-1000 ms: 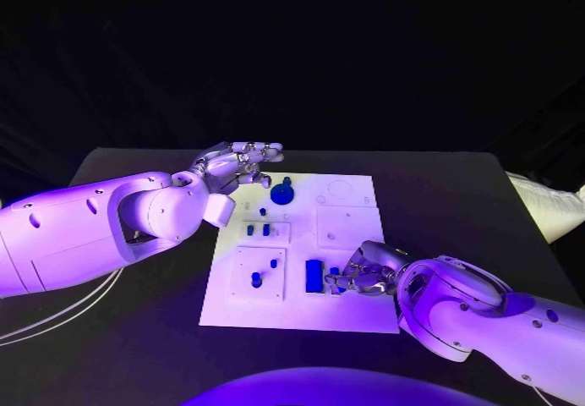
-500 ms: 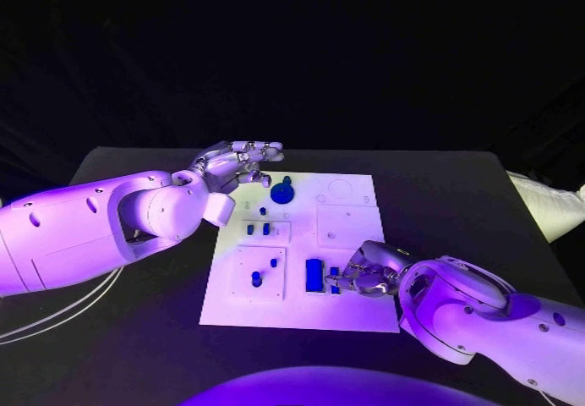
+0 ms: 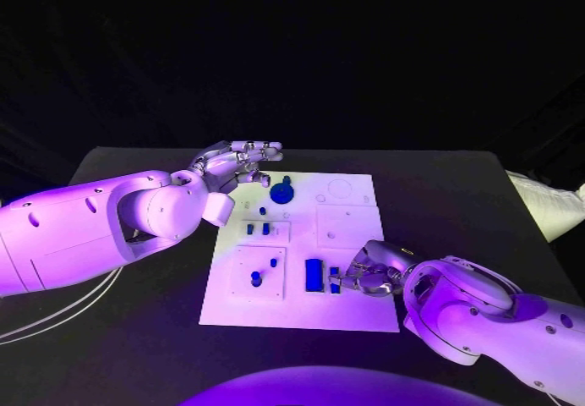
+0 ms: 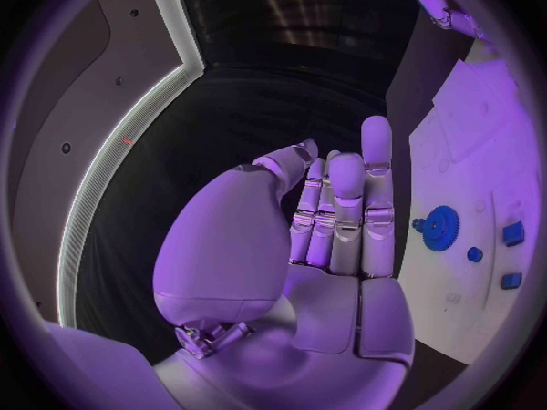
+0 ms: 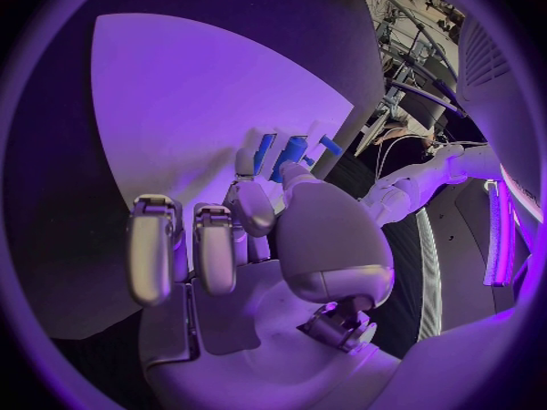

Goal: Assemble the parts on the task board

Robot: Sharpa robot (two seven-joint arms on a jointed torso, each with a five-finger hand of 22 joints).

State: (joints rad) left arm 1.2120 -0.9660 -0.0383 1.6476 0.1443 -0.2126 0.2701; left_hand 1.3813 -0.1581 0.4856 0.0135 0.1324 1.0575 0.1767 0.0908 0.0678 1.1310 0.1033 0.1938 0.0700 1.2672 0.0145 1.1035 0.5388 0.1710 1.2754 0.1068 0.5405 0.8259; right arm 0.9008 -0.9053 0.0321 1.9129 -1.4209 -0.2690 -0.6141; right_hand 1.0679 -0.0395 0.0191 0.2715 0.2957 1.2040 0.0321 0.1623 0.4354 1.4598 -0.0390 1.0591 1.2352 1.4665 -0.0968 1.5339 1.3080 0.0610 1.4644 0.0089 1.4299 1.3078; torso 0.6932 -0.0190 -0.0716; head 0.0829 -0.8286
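The white task board (image 3: 347,227) lies mid-table. My right hand (image 3: 369,275) is at its near right part, thumb and a fingertip pinching a small blue part (image 3: 334,280) (image 5: 294,146) that stands beside a long blue bar (image 3: 314,275) (image 5: 264,150). My left hand (image 3: 237,161) (image 4: 331,237) hovers over the board's far left corner, fingers straight and side by side, holding nothing. A round blue part with a knob (image 3: 281,192) (image 4: 438,226) sits just right of it.
Small blue pieces stand in the board's left blocks (image 3: 259,228) (image 3: 256,277) (image 4: 513,234). The right middle block (image 3: 347,224) and a round recess (image 3: 341,188) are bare. Black table (image 3: 451,194) surrounds the board.
My right forearm has edged slightly towards the near right while its fingers stay at the small blue part. The left hand has not moved.
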